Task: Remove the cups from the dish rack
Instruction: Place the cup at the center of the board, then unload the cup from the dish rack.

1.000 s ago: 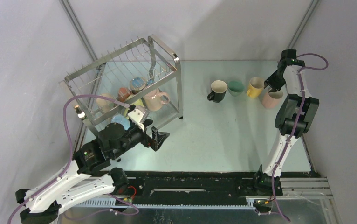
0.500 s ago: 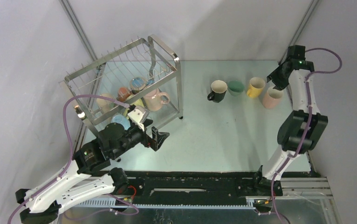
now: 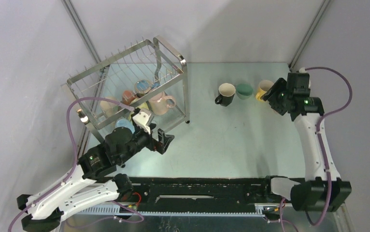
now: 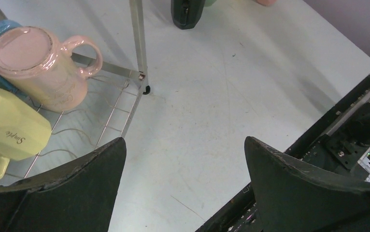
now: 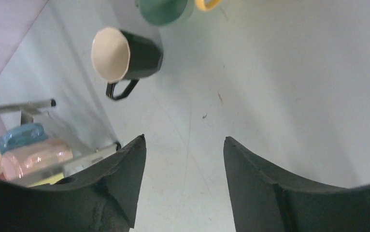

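The dish rack (image 3: 125, 84) stands at the back left, holding several cups: a pink one (image 3: 160, 103), a beige one (image 3: 109, 105) and a light blue one (image 3: 124, 125). The left wrist view shows the pink cup (image 4: 38, 67) and a pale yellow cup (image 4: 9, 128) lying on the rack's lower wires. A black cup (image 3: 225, 94), a green cup (image 3: 244, 90) and a yellow cup (image 3: 263, 88) stand on the table. My left gripper (image 3: 166, 140) hovers open by the rack's front corner, holding nothing. My right gripper (image 3: 271, 94) is open and empty, high above the table.
The rack's corner post (image 4: 138, 43) and foot stand just ahead of my left fingers (image 4: 101, 169). The right wrist view shows the black cup (image 5: 127, 53) and green cup (image 5: 166, 9) ahead of it, with the rack (image 5: 38, 104) far off. Grey walls close in both sides.
My right arm drew back from the far right corner toward the near left, its jaws opening wider. It now covers the pinkish cup that stood there. The left arm barely shifted.
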Robot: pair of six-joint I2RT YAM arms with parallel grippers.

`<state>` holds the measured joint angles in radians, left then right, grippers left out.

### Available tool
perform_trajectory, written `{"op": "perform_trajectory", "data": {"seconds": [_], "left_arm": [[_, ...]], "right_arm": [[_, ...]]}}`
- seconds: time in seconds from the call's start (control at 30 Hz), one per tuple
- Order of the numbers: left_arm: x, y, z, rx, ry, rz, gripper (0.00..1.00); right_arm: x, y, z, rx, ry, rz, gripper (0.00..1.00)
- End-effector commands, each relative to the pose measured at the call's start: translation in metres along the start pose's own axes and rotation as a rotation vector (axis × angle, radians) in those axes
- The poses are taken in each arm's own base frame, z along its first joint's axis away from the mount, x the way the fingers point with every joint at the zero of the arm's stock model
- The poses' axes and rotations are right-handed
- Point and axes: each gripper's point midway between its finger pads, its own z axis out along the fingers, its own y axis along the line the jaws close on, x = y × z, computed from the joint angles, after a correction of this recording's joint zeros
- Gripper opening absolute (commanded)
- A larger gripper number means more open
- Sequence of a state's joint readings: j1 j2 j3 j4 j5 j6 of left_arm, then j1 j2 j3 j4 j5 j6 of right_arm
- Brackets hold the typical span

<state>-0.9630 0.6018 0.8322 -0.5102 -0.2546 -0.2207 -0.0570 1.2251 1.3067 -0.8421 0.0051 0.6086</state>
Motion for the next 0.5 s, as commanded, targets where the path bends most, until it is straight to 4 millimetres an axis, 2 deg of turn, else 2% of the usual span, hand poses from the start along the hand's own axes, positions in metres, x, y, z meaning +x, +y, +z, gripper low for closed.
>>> {"op": "perform_trajectory", "data": {"seconds": [0.0, 0.13, 0.27, 0.4, 0.47], "left_arm": [[0.003, 0.013, 0.004, -0.094, 0.011, -0.067, 1.00], [0.013, 0.030, 0.002, -0.202, 0.034, -0.120, 1.00], [0.025, 0.046, 0.007, -0.325, 0.032, -0.210, 1.00], [0.042, 0.065, 0.014, -0.476, 0.009, -0.313, 1.00], [0.050, 0.082, 0.013, -0.584, -0.031, -0.350, 1.00]], "right_arm": [[0.021, 0.009, -0.026, -0.090, -0.013, -0.038, 0.69], [0.053, 0.010, -0.046, -0.165, 0.011, -0.086, 0.74], [0.084, 0.005, -0.054, -0.222, 0.073, -0.110, 0.79], [0.105, -0.001, -0.067, -0.273, 0.088, -0.126, 0.87], [0.111, -0.004, -0.074, -0.300, 0.089, -0.142, 0.90]]}}
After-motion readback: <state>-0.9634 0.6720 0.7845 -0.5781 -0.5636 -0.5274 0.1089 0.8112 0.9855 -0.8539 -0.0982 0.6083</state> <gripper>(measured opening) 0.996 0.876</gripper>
